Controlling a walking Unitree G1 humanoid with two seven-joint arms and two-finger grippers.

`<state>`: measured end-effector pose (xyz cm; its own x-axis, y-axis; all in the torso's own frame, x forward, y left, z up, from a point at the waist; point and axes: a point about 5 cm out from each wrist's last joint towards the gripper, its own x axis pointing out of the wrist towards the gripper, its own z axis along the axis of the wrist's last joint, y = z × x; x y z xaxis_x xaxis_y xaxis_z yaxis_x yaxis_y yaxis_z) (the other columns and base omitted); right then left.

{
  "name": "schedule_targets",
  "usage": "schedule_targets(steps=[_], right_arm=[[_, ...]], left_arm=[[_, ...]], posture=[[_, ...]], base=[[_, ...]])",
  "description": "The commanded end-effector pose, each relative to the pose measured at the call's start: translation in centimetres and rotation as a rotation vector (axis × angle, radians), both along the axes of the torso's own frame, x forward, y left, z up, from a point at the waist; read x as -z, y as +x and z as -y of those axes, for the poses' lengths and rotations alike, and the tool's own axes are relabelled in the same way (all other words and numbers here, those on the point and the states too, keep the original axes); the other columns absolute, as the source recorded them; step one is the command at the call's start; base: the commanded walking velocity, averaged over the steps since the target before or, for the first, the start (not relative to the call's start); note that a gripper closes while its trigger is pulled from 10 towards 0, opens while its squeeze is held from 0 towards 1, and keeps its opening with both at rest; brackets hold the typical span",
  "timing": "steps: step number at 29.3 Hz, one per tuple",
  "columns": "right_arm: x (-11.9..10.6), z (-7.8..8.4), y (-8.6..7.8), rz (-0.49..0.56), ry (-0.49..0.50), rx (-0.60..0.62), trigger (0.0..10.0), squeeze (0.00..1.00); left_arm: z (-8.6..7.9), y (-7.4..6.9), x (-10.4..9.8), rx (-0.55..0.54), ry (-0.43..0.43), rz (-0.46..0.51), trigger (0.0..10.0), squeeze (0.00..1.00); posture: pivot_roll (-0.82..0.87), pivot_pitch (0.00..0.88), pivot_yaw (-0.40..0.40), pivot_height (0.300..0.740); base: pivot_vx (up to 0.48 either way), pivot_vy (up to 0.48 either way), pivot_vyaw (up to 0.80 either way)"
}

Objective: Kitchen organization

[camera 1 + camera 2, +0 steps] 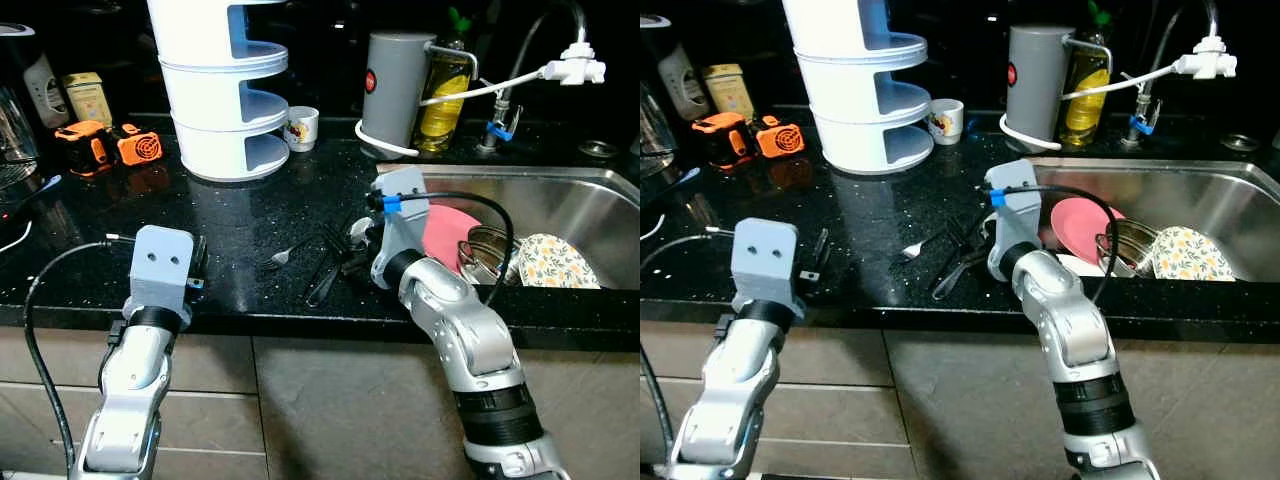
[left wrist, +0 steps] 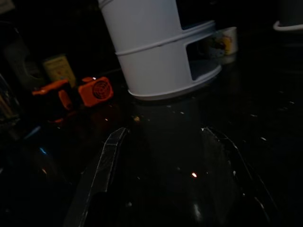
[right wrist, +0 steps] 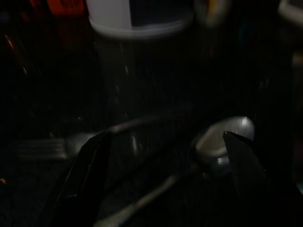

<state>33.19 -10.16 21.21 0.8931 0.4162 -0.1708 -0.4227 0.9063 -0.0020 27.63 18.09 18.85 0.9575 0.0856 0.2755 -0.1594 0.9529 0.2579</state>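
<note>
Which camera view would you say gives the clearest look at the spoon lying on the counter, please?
The right wrist view: the spoon lies between the open right gripper fingers, its bowl bright. The eye views show the spoon among dark utensils beside the fork, partly hidden by that gripper. The left wrist view faces the white tiered organizer instead.

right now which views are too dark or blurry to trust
Right wrist view: very dark, soft; a spoon and fork barely show between the open right pincer. Left wrist view: dim, the white tiered rack clear. Eye views: well lit, sharp, glare on the black counter.
</note>
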Motion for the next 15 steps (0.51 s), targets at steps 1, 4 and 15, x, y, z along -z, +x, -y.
schedule_targets(steps=[1, 4, 15], right_arm=[[-0.3, 0.0, -0.2, -0.051, 0.004, -0.012, 10.0, 0.0], [0.3, -0.6, -0.5, -0.174, 0.008, -0.002, 10.0, 0.0], [0.5, -1.0, -0.7, -0.36, -0.103, 0.098, 10.0, 0.0]], left_arm=[[-0.3, 0.0, -0.5, -0.021, 0.027, 0.023, 10.0, 0.0], [-0.6, -0.1, -0.7, -0.06, 0.051, 0.042, 10.0, 0.0], [-2.5, -0.8, -0.8, -0.176, 0.113, 0.061, 10.0, 0.0]], posture=[[0.0, 0.0, -0.039, 0.74], [-0.01, 0.0, -0.042, 0.74], [0.0, 0.0, -0.065, 0.74]], base=[[0.0, 0.0, 0.0], [0.0, 0.0, 0.0], [0.0, 0.0, 0.0]])
